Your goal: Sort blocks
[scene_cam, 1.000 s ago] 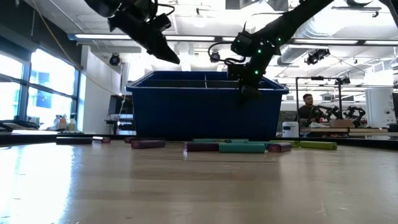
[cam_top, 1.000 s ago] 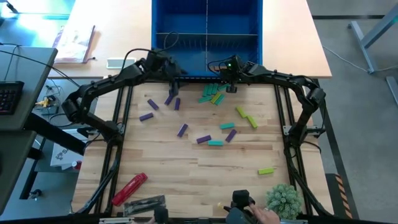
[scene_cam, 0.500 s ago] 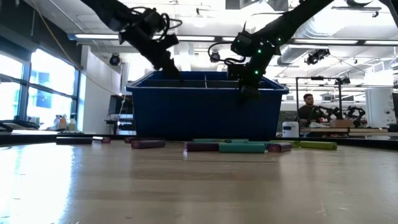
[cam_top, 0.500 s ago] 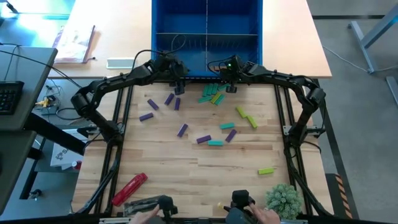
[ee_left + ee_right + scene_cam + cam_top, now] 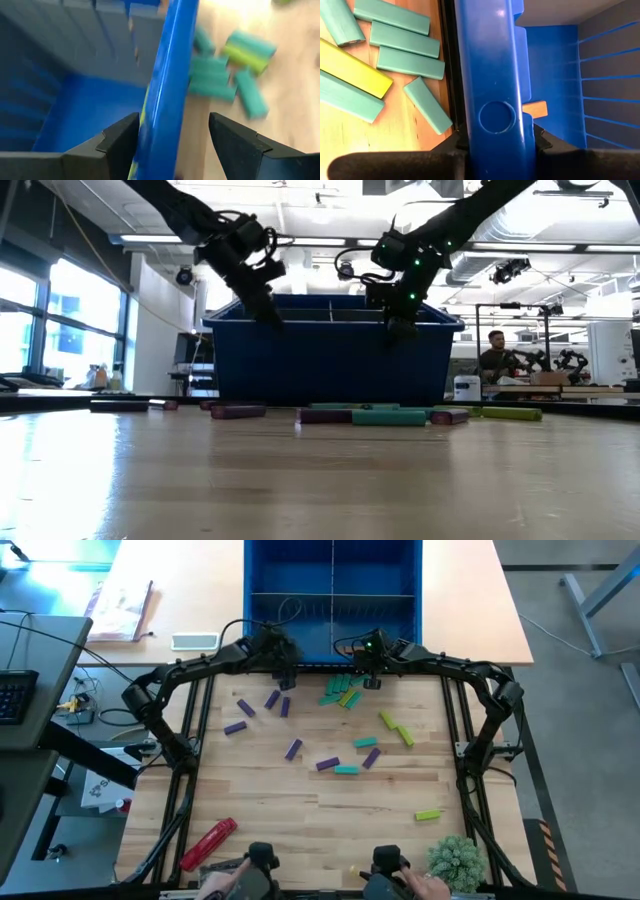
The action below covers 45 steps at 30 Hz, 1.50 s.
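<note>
- Wooden table (image 5: 320, 810), blue bin (image 5: 250, 580) at the far edge, blocks (image 5: 292, 749) scattered in front of it: purple ones left of centre, a teal and lime cluster (image 5: 340, 693) right under the bin's front wall, and one lime block (image 5: 428, 814) alone, nearer the front on my right side.
- Change: my left gripper (image 5: 284, 668) has swung in from the bin's left corner and dropped to the front rim. A second ago the low view had it well above the bin; now it is level with the rim.
- Left claw is about half open and holds nothing. The left wrist view shows the blue rim running between my two fingers, and I cannot tell if they touch it.
- My right gripper (image 5: 371, 672) has not moved and sits on the same front wall, further right. The right wrist view shows its fingers pinched on either side of the wall, so I read it as clamped on the bin, not on a block.
- My read: both claws are at the bin and none is on a block, so this looks like bin handling rather than a pick. Nearly all blocks remain on the table.
- The right wrist view shows a tan block (image 5: 535, 108) inside the bin.
- Low view gives claw height and the blocks lined up low in front of the bin.
- Red tool (image 5: 208, 842) lies near the front left, untouched.
</note>
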Motion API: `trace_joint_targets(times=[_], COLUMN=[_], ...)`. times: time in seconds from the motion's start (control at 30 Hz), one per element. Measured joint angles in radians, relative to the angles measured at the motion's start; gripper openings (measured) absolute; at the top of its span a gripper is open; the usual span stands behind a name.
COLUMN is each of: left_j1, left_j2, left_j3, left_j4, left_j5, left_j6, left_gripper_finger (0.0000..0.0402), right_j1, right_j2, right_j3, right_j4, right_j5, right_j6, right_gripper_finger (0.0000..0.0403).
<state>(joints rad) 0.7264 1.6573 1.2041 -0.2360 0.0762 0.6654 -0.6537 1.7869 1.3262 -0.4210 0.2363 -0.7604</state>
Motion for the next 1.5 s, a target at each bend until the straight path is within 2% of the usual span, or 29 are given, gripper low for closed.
trace_joint_targets(times=[0.23, 0.4, 0.5, 0.6, 0.67, 0.87, 0.97, 1.1, 1.3, 1.4, 1.5], left_j1=[0.048, 0.074, 0.079, 0.079, 0.078, 0.077, 0.078, 0.078, 0.076, 0.076, 0.077], left_j2=[-0.002, -0.002, -0.001, -0.001, -0.001, -0.001, 0.001, 0.012, 0.018, 0.018, 0.018], left_j3=[-0.001, -0.001, -0.001, -0.001, -0.001, -0.001, -0.001, 0.003, 0.002, 0.002, 0.002], left_j4=[-0.088, -0.138, -0.155, -0.159, -0.170, -0.181, -0.180, -0.178, -0.188, -0.191, -0.211], left_j5=[-0.163, -0.179, -0.179, -0.175, -0.169, -0.167, -0.179, -0.214, -0.218, -0.220, -0.207], left_j6=[-0.006, -0.004, -0.002, 0.005, 0.087, 0.116, 0.121, 0.078, 0.077, 0.085, 0.087], left_gripper_finger=[0.0223, 0.0214, 0.0176, 0.0112, 0.0072, 0.0062, 0.0063, 0.0084, 0.0084, 0.0082, 0.0082], right_j1=[0.000, 0.000, 0.000, -0.001, -0.001, 0.011, 0.027, 0.066, 0.147, 0.194, 0.241], right_j2=[0.000, 0.000, 0.000, 0.001, 0.003, 0.004, 0.004, 0.004, 0.001, 0.001, 0.000], right_j3=[0.000, 0.000, 0.000, 0.000, 0.000, 0.044, 0.101, 0.212, 0.401, 0.460, 0.486], right_j4=[-0.001, -0.003, -0.002, 0.003, 0.016, -0.031, -0.111, -0.261, -0.578, -0.729, -0.940], right_j5=[0.000, 0.000, 0.000, 0.000, 0.015, 0.065, 0.074, 0.078, 0.041, 0.032, 0.037], right_j6=[-0.004, -0.003, 0.021, 0.028, 0.052, 0.084, 0.096, 0.156, 0.295, 0.417, 0.649], right_gripper_finger=[0.0065, 0.0066, 0.0075, 0.0083, 0.0085, 0.0105, 0.0127, 0.0164, 0.0207, 0.0212, 0.0213])
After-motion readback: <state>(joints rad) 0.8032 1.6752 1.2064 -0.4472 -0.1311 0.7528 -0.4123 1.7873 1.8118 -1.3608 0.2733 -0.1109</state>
